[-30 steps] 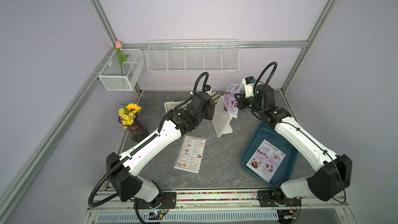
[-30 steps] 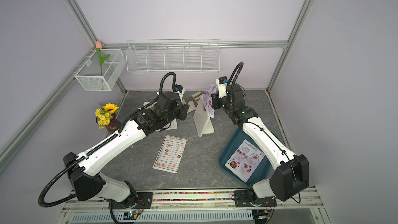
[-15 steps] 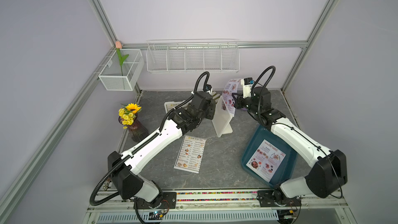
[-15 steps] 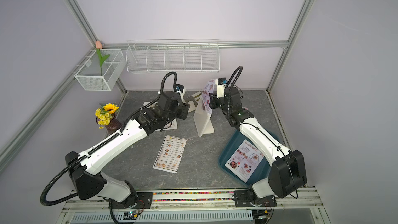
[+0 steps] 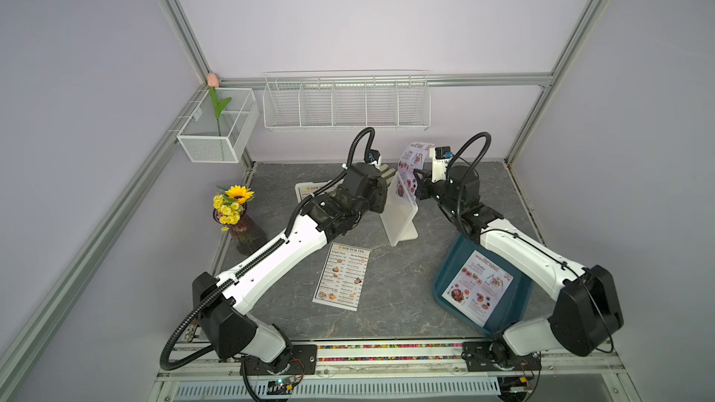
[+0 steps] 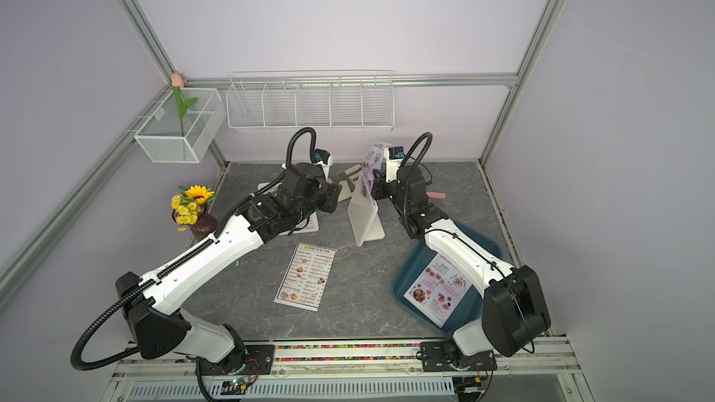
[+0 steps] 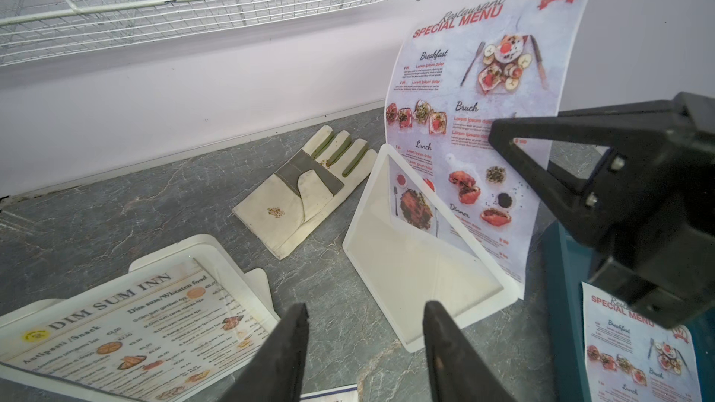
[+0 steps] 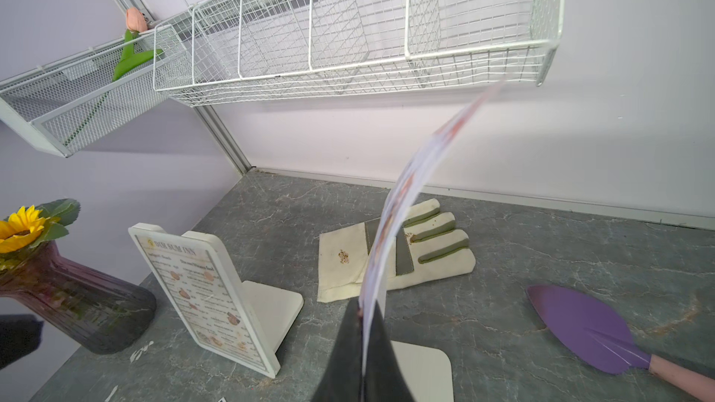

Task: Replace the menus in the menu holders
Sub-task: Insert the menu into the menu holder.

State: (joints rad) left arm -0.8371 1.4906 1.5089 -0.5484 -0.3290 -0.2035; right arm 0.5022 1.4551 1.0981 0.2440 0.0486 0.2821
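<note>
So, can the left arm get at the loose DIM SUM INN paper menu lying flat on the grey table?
Probably yes: the loose DIM SUM INN menu lies uncovered beside the arm; the left gripper is open and empty.

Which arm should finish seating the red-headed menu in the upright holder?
Right. The right gripper is shut on the menu, whose lower edge meets the holder. The left gripper hangs open, empty, beside it.

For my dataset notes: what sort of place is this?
Probably a robot lab cell staged as a restaurant table: an aluminium frame encloses it, the left arm and right arm stand on a front rail, and a menu holder and sunflower vase look like props.
</note>
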